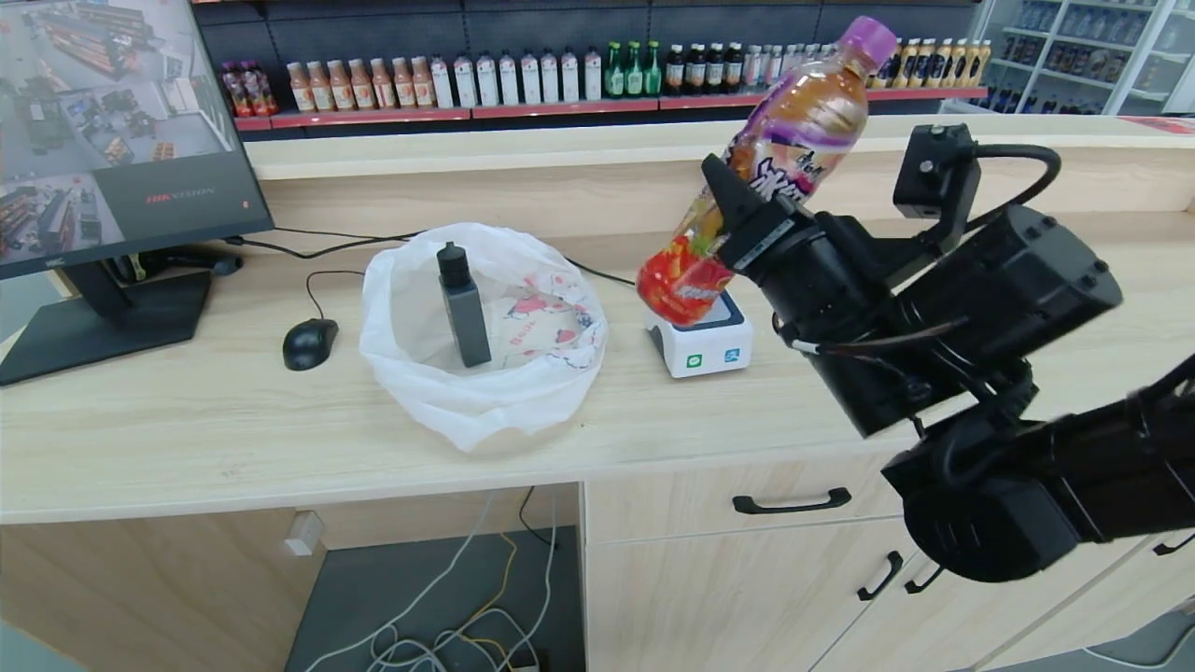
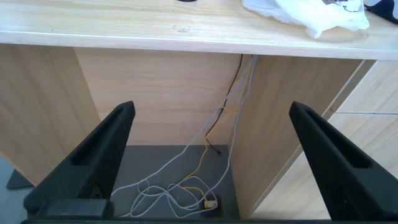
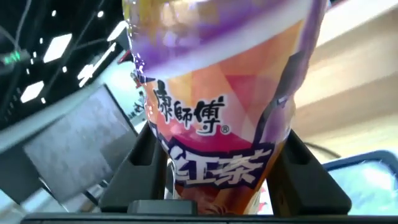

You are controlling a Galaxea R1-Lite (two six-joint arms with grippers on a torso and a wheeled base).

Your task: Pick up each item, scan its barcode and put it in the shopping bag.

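Observation:
My right gripper (image 1: 724,229) is shut on a drink bottle (image 1: 775,159) with a purple cap and an orange, red and purple label. The bottle is tilted, its base hanging just above the white barcode scanner (image 1: 700,341) on the counter. In the right wrist view the bottle (image 3: 224,106) sits between the two black fingers (image 3: 134,171). Left of the scanner stands the white shopping bag (image 1: 481,327), mouth open, with a grey bottle (image 1: 462,303) upright inside. My left gripper (image 2: 211,162) is open below the counter edge, facing the cable recess.
A black mouse (image 1: 310,343) lies left of the bag, and a monitor (image 1: 103,140) on a stand sits at the far left. A raised ledge (image 1: 560,154) runs behind the counter. Cabinet drawers (image 1: 747,504) and loose cables (image 2: 193,180) lie below.

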